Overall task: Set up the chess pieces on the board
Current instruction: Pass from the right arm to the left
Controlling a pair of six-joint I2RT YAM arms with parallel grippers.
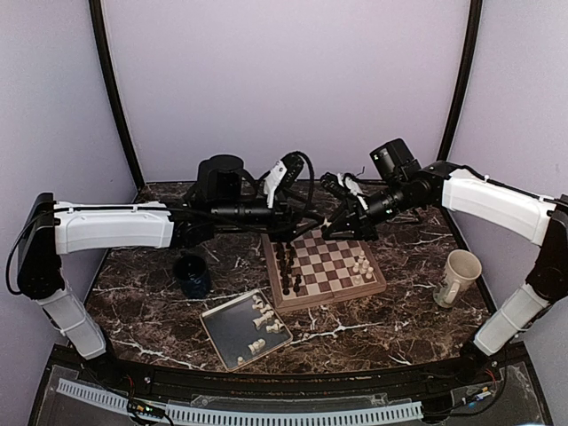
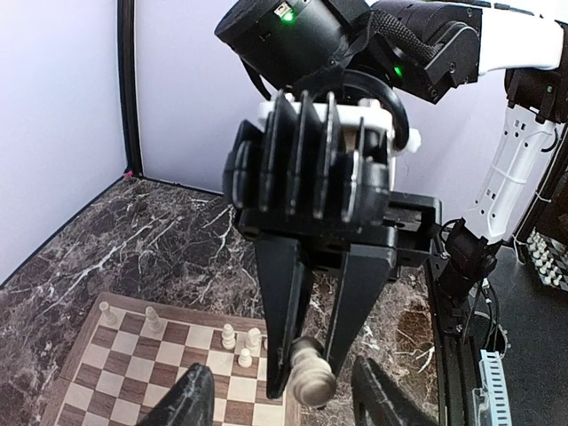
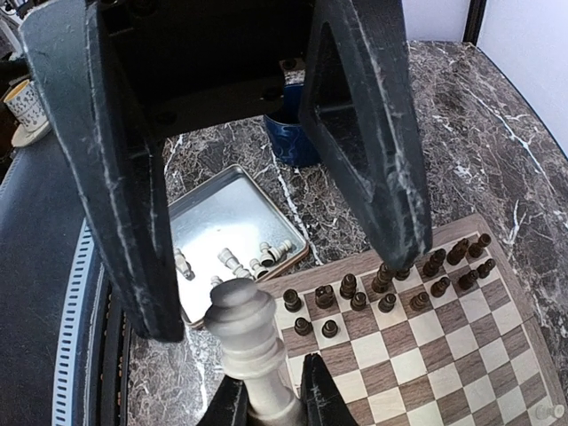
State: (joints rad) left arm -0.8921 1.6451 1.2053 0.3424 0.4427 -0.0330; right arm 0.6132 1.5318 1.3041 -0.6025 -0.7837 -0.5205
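A tall cream-white chess piece (image 3: 253, 342) is held above the board, with my right gripper (image 3: 271, 395) shut on its stem. In the left wrist view the same piece (image 2: 311, 377) pokes out between the right gripper's fingers (image 2: 286, 302). My left gripper (image 2: 284, 390) is open, and its fingers (image 3: 115, 195) stand on either side of the piece without touching it. From above, both grippers meet over the middle of the board's far edge. The board (image 1: 333, 266) carries dark pieces (image 1: 286, 266) on its left and a few cream pieces (image 1: 361, 266) on its right.
A grey metal tray (image 1: 224, 330) with several loose cream pieces (image 1: 264, 321) lies in front of the board's left side. A blue mug (image 1: 191, 275) stands left of the board. At the right stands a white cup (image 1: 457, 277). Purple walls close in the marble table.
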